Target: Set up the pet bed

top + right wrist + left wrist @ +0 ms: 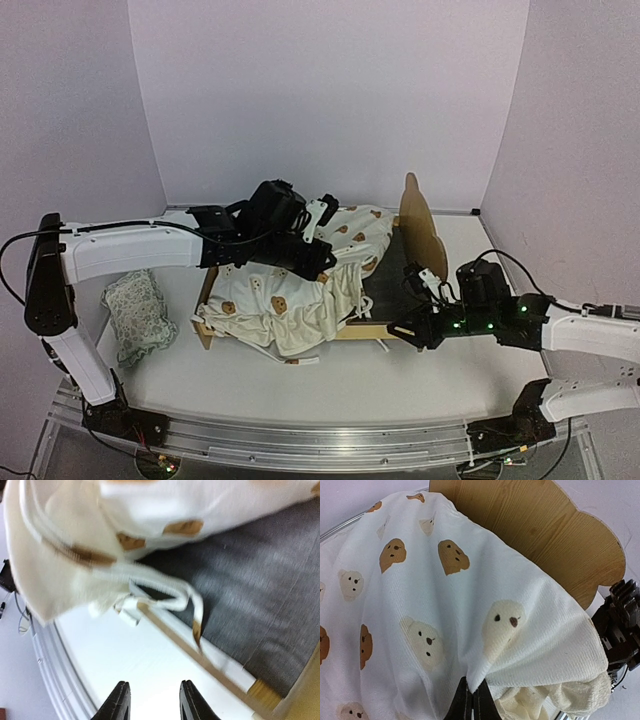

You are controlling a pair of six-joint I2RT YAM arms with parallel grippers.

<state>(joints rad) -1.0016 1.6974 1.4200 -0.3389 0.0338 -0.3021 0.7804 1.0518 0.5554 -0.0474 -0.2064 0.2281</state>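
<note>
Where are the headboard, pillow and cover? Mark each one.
headboard (545, 530), left wrist view, middle of the wood face.
pillow (138, 315), top view, centre of the floral fabric.
cover (275, 300), top view, bunched near part.

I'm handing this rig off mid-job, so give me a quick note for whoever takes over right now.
Left gripper: shut on the bear-print cover, pinching a fold above the pet bed.
Right gripper: jaws apart, empty, beside the bed's near rail and the loose ties.
Pillow: on the table, left of the bed.
Done: cover bunched over part of the bed; grey base partly bare.
Left: spread the cover, add the pillow.
</note>
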